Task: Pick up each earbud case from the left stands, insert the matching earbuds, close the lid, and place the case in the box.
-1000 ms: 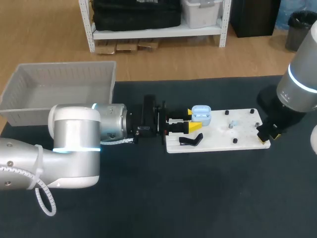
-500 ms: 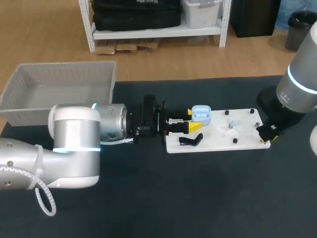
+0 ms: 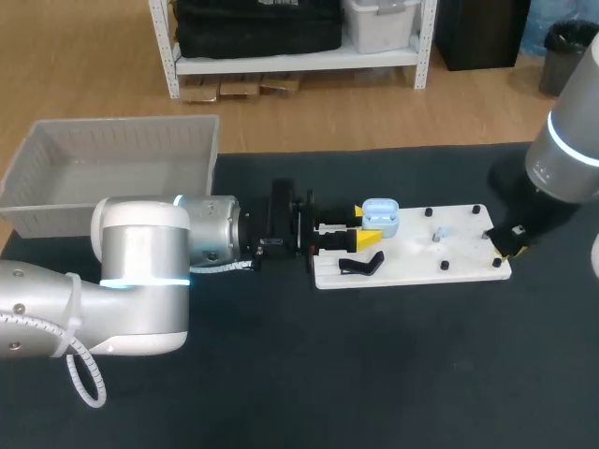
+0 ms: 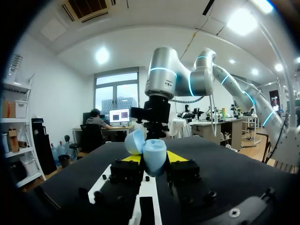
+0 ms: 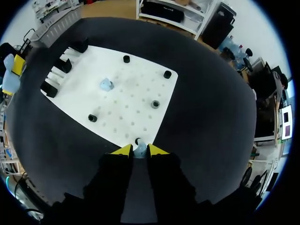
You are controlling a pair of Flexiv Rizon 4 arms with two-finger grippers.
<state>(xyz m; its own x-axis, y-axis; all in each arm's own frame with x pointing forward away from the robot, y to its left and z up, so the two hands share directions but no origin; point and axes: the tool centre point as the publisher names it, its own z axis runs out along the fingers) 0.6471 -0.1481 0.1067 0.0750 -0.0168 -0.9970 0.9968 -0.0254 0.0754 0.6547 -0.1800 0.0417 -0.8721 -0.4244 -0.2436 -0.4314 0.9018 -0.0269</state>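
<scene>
Two arms grip earbud parts at the white board (image 3: 412, 260) on the desk (image 3: 374, 374).
The left jaws clamp the open blue case (image 4: 151, 153) from both sides at one end of the board, near a black stand (image 3: 360, 265). The right jaws, set narrow, pinch a pale earbud (image 5: 139, 149) at a corner of the opposite end. A second earbud (image 5: 106, 85) sits among black pegs (image 5: 155, 104). The grey box (image 3: 47, 213) stands behind the left arm (image 3: 140, 281).

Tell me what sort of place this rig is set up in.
Likely a robotics lab bench for an assembly trial: a dark table carrying a white pegged fixture board, an earbud case and a grey box.
</scene>
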